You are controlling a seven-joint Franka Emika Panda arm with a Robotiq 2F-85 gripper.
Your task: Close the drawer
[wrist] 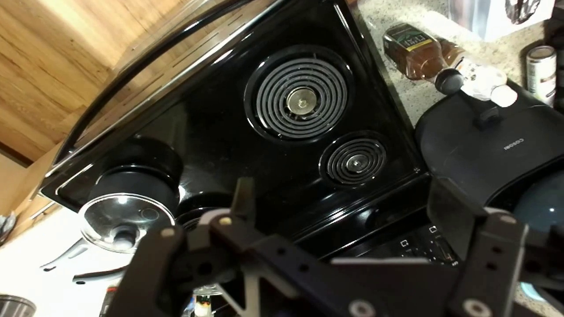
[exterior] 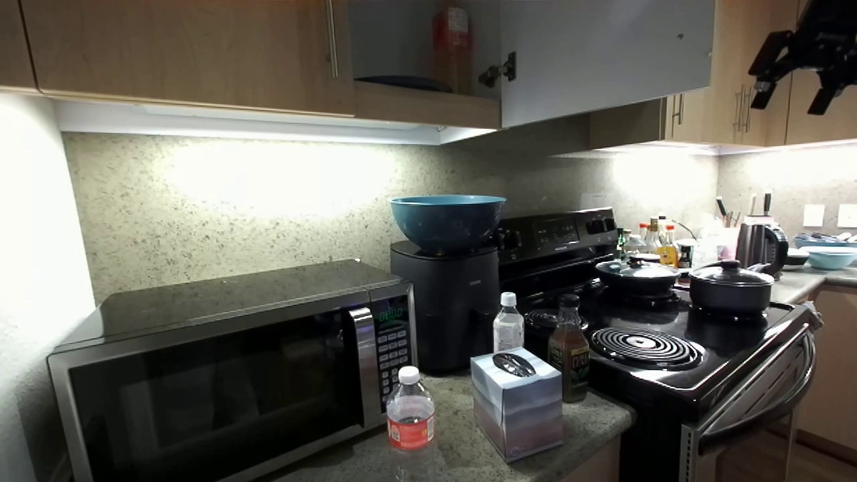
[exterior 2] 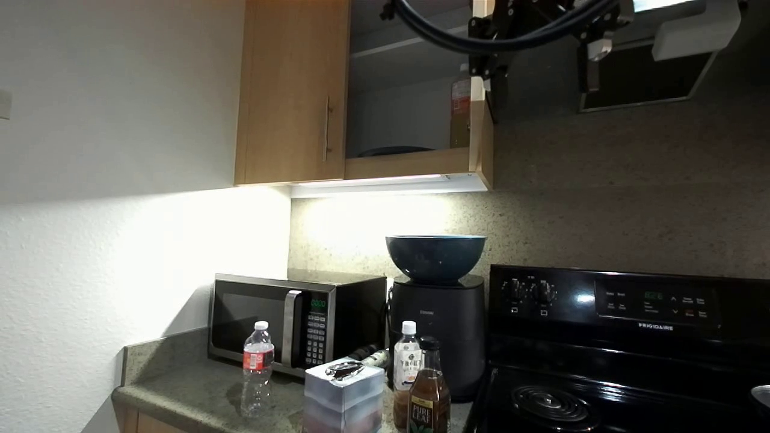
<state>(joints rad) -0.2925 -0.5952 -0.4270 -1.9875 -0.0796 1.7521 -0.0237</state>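
Note:
The cabinet door [exterior: 606,57] stands swung open to the right of its cabinet, showing its pale inner face and a hinge. Its wooden outer face and handle are hidden, and its top is cut off. In an exterior view my gripper [exterior: 792,100] hangs at the top right, beyond the door's free edge, with a visible gap. In an exterior view the gripper [exterior 2: 540,78] is to the right of the open cabinet [exterior 2: 409,165], and I cannot make out the door there. In the wrist view the gripper [wrist: 348,198] is wide open and empty above the stove; the door is out of view.
Below are the microwave [exterior: 221,375], the air fryer [exterior: 445,308] with a blue bowl [exterior: 448,224], a tissue box [exterior: 517,408] and several bottles. The stove [wrist: 211,145] carries pots. A closed cabinet door [exterior: 194,53] adjoins the opening. A black cable [exterior 2: 445,39] loops near the cabinet.

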